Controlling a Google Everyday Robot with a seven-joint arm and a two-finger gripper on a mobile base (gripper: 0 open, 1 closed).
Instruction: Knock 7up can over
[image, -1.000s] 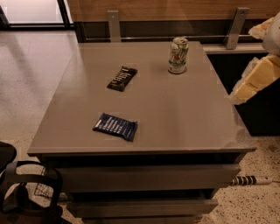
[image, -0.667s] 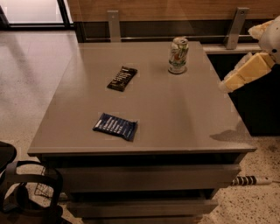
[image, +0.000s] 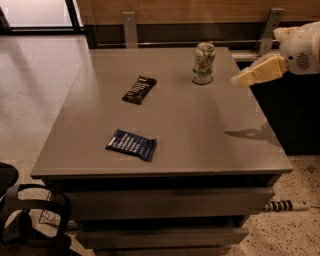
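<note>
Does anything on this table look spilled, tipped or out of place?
Nothing stands out: the 7up can stands upright at the back, the hand hovers to its right; black wrapper and blue wrapper lie flat.

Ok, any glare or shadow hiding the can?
Camera view: the can stands clearly lit, no glare; the gripper, hovering right of it at the edge of the table, throws its shadow nearer the front, clear of the can; bright glare only on the floor, far left.
</note>
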